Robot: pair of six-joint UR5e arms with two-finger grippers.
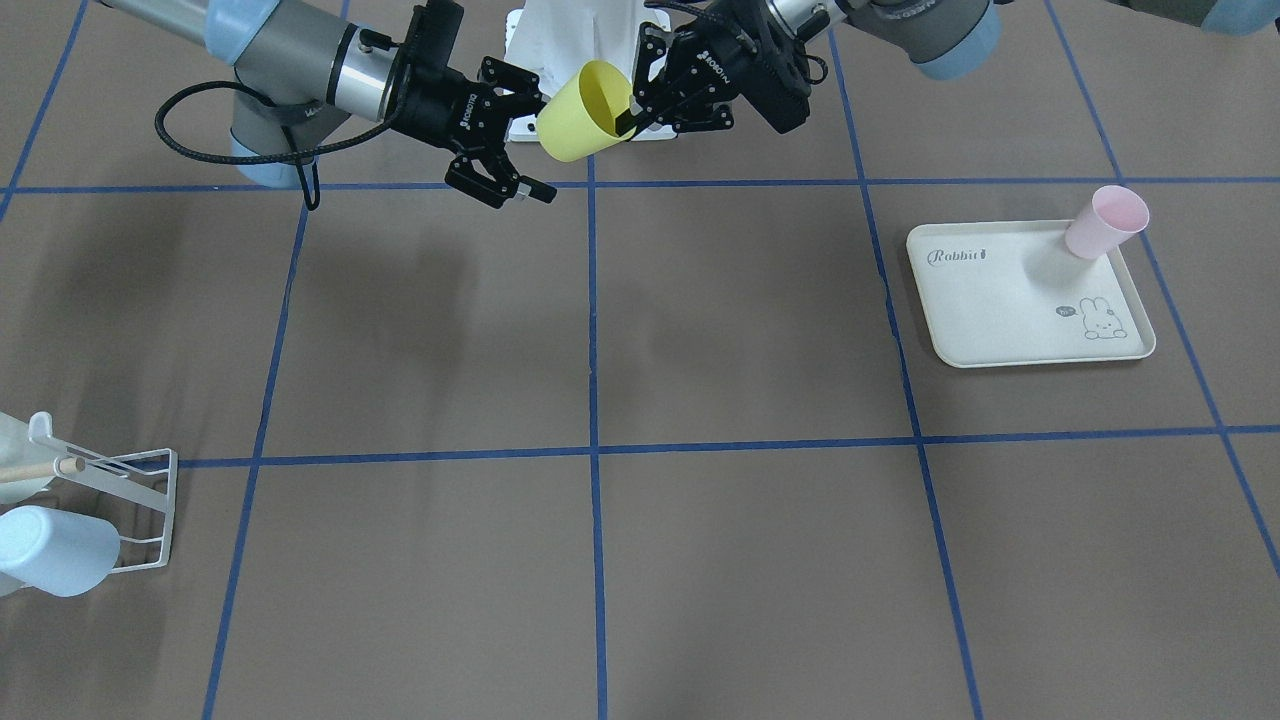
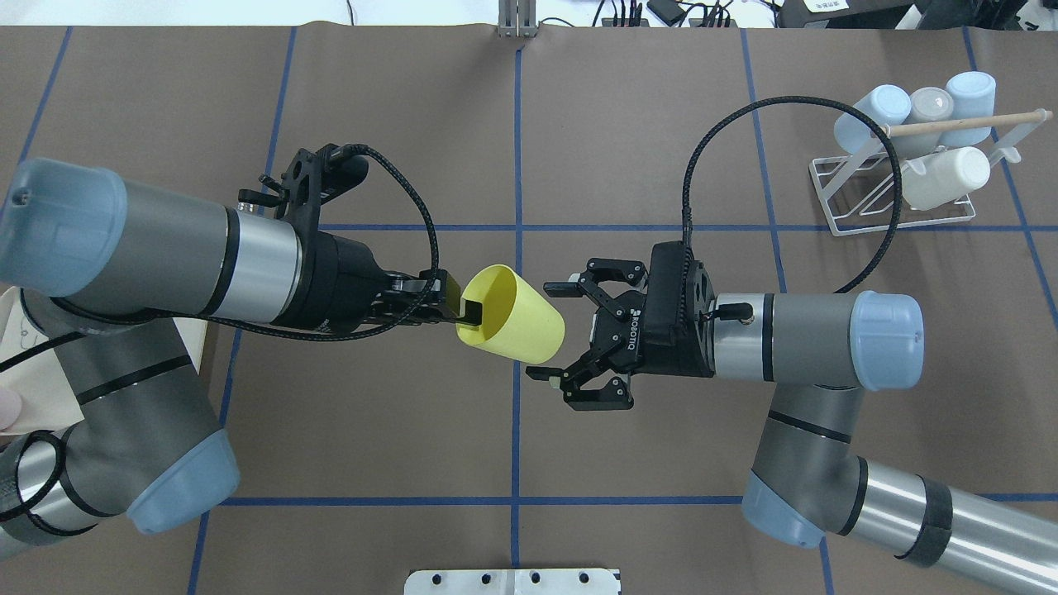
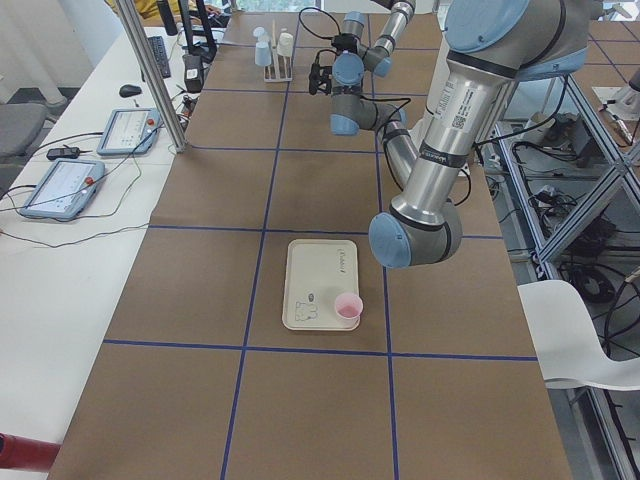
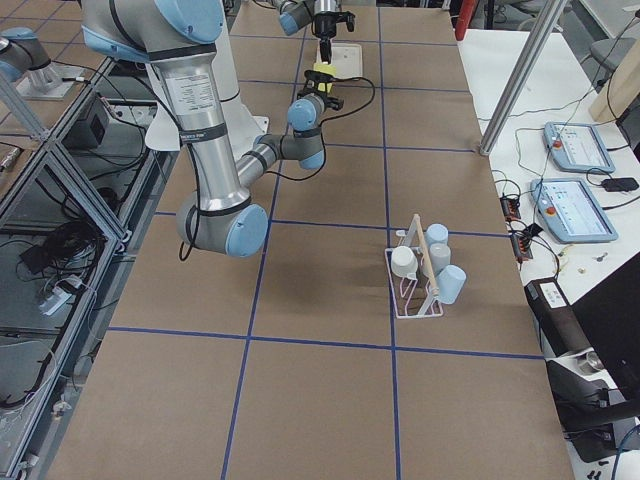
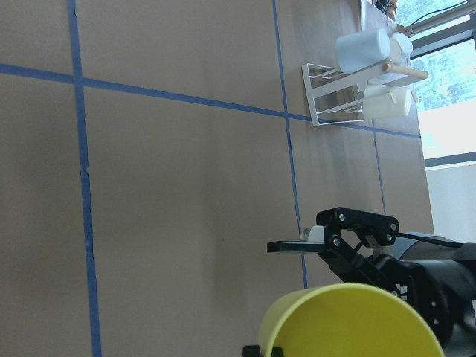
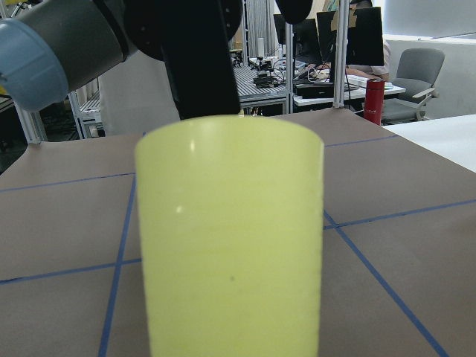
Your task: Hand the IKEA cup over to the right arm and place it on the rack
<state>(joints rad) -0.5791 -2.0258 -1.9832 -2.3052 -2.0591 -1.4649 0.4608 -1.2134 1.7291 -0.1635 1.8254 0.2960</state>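
In the front view the left gripper pinches the rim of the yellow cup, held in air above the table near its robot-side edge. In the overhead view the right gripper is spread on both sides of the cup's base; the rack stands near the far right corner

You see the right arm near and large on the left. Its forearm reaches toward the far middle of the table, where the right gripper sits just on the near side of the yellow cup. The left gripper meets the cup from the far side. The jaws are too small to judge. The rack stands well apart, nearer and to the right, carrying 4 cups around its wooden dowel.
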